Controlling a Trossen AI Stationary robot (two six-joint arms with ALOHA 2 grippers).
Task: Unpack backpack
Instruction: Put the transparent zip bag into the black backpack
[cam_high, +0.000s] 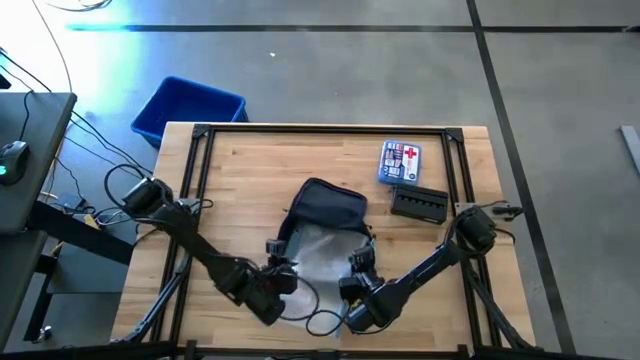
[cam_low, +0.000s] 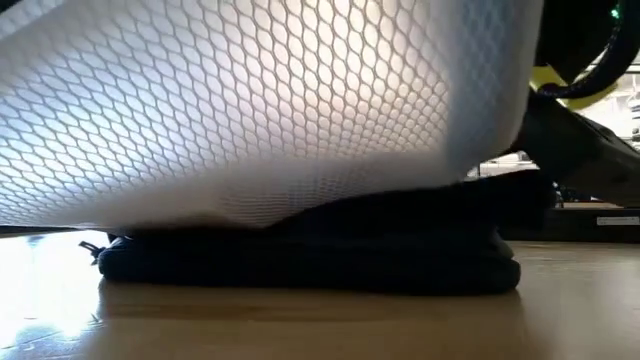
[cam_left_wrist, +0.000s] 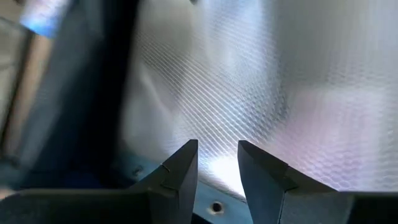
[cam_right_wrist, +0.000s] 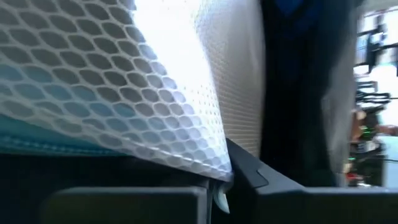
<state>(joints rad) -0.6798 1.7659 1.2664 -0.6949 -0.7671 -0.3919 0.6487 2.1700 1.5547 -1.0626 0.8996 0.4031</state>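
Observation:
The dark navy backpack (cam_high: 325, 205) lies flat on the wooden table (cam_high: 250, 160), at its middle. A white mesh pouch (cam_high: 320, 250) reaches from the backpack's near side toward the table's near edge. In the low view the pouch (cam_low: 250, 100) hangs raised over the backpack (cam_low: 300, 255). My left gripper (cam_high: 283, 272) is at the pouch's left near corner and my right gripper (cam_high: 356, 262) at its right near side. Only the right one is shut on the pouch. My left gripper has the pouch's blue-trimmed edge (cam_left_wrist: 211, 190) behind its two fingers (cam_left_wrist: 183, 168), which stand a little apart. The mesh spreads away beyond the fingertips, clear of the table. My right gripper pinches a thin edge of the mesh (cam_right_wrist: 214, 177) between its shut fingers (cam_right_wrist: 249, 174). The pouch rises away from the hold, lifted off the table.
A white and blue first-aid box (cam_high: 402, 162) and a black case (cam_high: 418, 203) lie at the table's far right. A bright blue bin (cam_high: 190, 108) stands on the floor past the far left corner. A dark cable (cam_high: 320, 322) loops near the front edge.

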